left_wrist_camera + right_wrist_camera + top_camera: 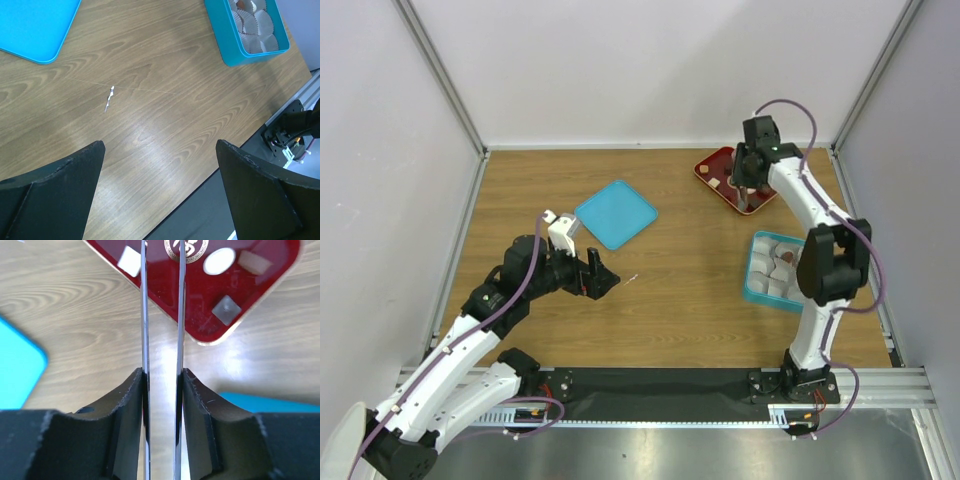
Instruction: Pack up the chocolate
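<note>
Several small chocolate pieces lie on the dark red tray (pixel 250 295): a white square (pixel 130 261), a white round one (pixel 219 261), a tan one (pixel 255 262) and a greyish square (pixel 226 309). My right gripper (pixel 162 371) is shut on metal tongs (pixel 144 315), whose two blades reach out over the tray's near corner; their tips are out of the wrist view. From above, that gripper (pixel 748 185) hangs over the tray (pixel 715 160). My left gripper (pixel 605 278) is open over bare wood (pixel 160 150), holding nothing.
The teal compartmented box (pixel 758 285), lined with white paper cups (pixel 257 25), stands at the right near my right arm. A flat teal lid (pixel 616 213) lies at centre-left. A small white scrap (pixel 108 98) lies on the wood. White walls enclose the table.
</note>
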`<act>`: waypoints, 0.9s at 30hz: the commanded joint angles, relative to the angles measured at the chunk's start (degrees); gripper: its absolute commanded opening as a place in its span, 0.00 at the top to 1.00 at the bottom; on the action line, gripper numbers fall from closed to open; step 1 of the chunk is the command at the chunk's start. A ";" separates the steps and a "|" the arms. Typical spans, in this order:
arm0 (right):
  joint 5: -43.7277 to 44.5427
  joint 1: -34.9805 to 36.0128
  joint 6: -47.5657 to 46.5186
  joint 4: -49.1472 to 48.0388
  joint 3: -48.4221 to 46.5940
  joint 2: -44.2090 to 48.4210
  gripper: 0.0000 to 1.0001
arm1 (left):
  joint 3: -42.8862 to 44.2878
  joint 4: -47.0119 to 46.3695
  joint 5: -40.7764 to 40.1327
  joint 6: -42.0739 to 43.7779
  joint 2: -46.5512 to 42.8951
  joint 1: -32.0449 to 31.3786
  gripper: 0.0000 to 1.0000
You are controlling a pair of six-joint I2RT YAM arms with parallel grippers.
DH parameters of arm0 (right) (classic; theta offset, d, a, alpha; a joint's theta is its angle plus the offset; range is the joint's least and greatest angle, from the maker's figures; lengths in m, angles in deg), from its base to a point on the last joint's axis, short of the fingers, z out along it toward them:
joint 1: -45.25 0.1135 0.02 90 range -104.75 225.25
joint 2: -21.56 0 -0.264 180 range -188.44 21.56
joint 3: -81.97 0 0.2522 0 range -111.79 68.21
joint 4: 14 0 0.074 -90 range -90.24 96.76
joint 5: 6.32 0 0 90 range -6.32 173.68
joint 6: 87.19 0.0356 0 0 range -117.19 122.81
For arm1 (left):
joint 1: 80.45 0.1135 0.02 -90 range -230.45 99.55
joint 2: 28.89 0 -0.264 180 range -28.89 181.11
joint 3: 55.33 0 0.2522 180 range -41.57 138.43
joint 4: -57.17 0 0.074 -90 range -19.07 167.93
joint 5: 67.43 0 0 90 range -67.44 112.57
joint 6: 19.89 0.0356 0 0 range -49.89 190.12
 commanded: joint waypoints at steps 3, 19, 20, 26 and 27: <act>2.16 -0.54 0.30 5.12 6.04 12.85 0.65 | 0.60 -0.79 -0.06 1.11 -0.21 0.31 0.00; 0.50 -1.07 3.28 13.74 31.64 41.87 0.64 | 0.34 -1.41 1.43 1.02 -1.17 0.66 0.00; -0.12 -0.98 3.55 13.56 33.04 42.31 0.64 | 0.34 -1.41 1.43 0.93 -1.17 0.66 0.00; -0.65 -1.07 4.87 11.63 36.74 42.31 0.63 | 0.25 -1.23 1.34 0.93 -1.35 0.66 0.00; -0.48 -0.98 4.95 11.71 36.92 42.05 0.63 | 0.25 -1.23 1.26 0.93 -1.44 0.66 0.00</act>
